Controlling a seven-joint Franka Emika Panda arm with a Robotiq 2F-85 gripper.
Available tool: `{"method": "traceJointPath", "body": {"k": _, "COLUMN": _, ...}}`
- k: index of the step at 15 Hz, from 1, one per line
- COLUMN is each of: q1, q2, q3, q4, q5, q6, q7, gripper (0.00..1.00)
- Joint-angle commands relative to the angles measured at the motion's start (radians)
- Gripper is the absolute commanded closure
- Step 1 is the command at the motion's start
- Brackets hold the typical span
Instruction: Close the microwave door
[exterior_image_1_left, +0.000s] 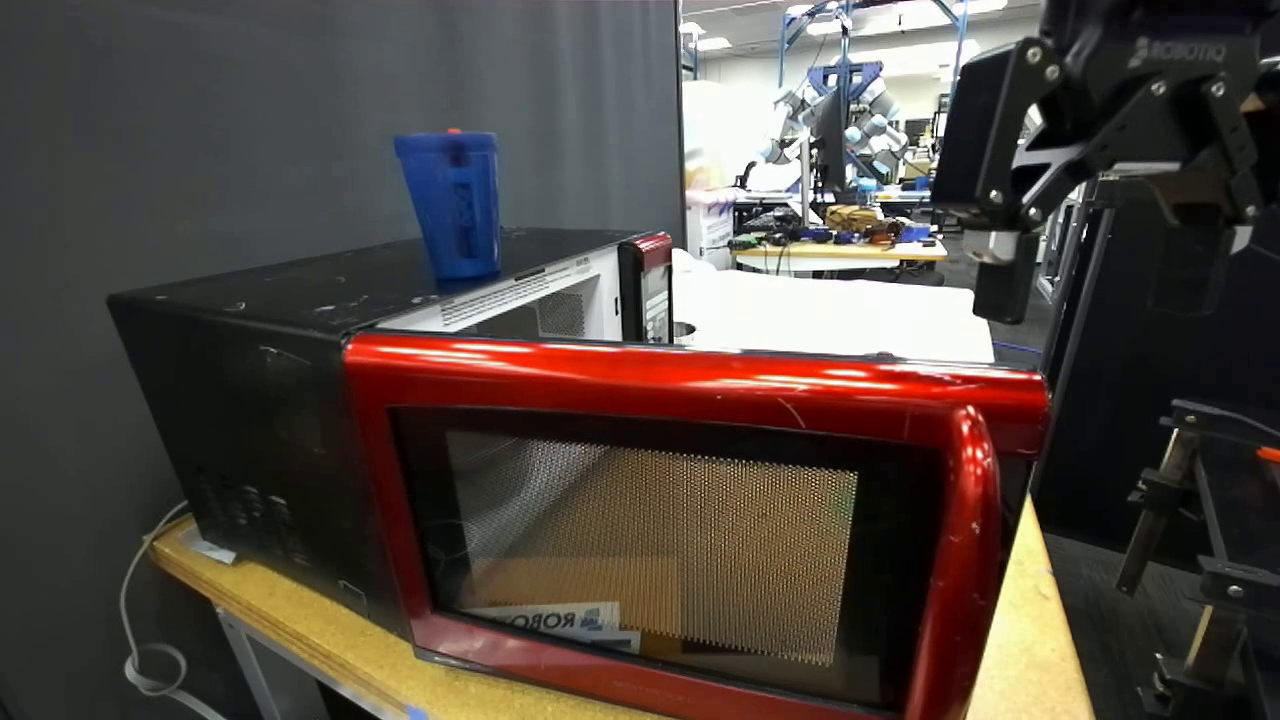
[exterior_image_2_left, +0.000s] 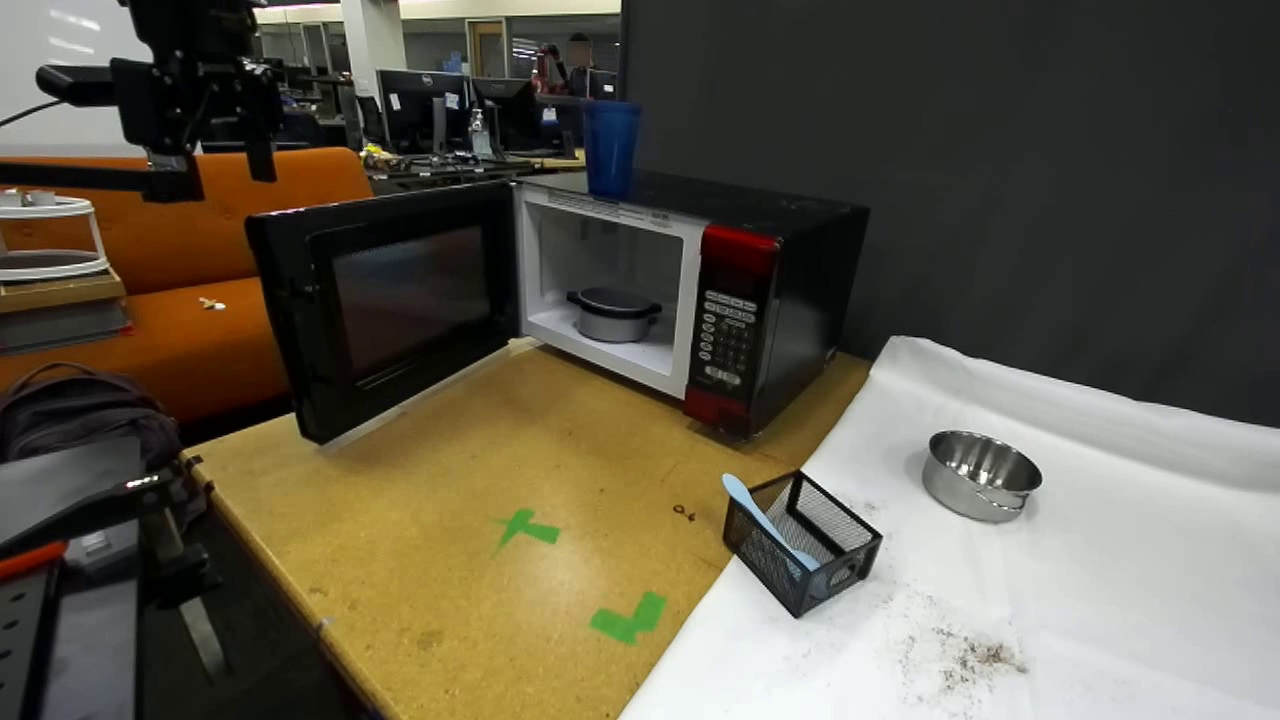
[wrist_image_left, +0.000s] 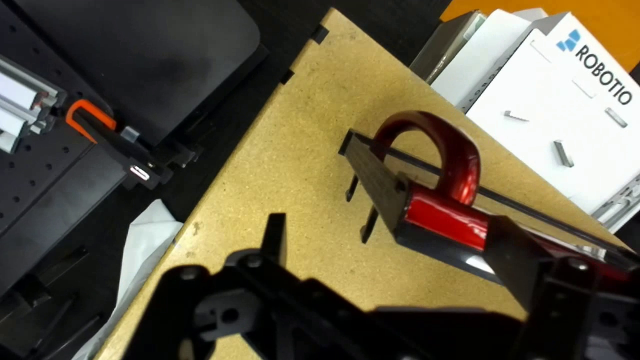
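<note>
Standing open, microwave door (exterior_image_1_left: 680, 530): swung out from one side of the microwave (exterior_image_2_left: 800, 300), upright over the surface (exterior_image_2_left: 450, 500); low in its dark glass, letters run backward, ROBO legible, next to a bluish mark.
Door handle (wrist_image_left: 465, 160): glossy red, curved, at the door's free edge.
Pincer (exterior_image_1_left: 1095, 290): fingers (exterior_image_1_left: 1003, 285) spread well apart, above the door's free end and clear of it in both exterior views; ROBOTIQ in pale capitals on its body.
Control panel (exterior_image_2_left: 730, 330): pale buttons between red trim, the print too small to read.
Printed strip (exterior_image_2_left: 640, 214): along the white frame above the microwave's opening, text too fine to make out.
Lidded gray pot (exterior_image_2_left: 615, 325): inside the microwave, on its floor.
Blue tumbler (exterior_image_1_left: 460, 210): on the microwave's top, the raised pattern on its side too blurred to read.
White box (wrist_image_left: 565, 110): beside the surface's edge in the wrist view, ROBOTIQ in dark capitals next to a blue logo.
Black monitor (exterior_image_2_left: 410, 105): in the background, a small round badge on it, lettering too tiny to be sure of.
Green tape (exterior_image_2_left: 640, 615): two angular pieces on the surface; a small dark mark (exterior_image_2_left: 684, 513) near them, not legible.
Black mesh basket (exterior_image_2_left: 765, 567): partly on a white sheet (exterior_image_2_left: 1130, 560), a light-blue spoon (exterior_image_2_left: 760, 515) leaning inside.
Metal pan (exterior_image_2_left: 965, 490): on the white sheet.
</note>
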Motion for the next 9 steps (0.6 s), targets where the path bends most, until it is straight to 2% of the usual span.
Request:
{"method": "traceJointPath", "body": {"k": 1, "q1": 0.032, "q2": 0.071, "q3": -0.007, "q4": 0.048, "q5": 0.023, "q6": 0.072, "q7": 0.057, "gripper": 0.00}}
{"method": "traceJointPath", "body": {"k": 9, "q1": 0.053, "q2": 0.287, "q3": -0.025, "q4": 0.076, "q5": 0.001, "q6": 0.303, "q7": 0.126, "gripper": 0.00}}
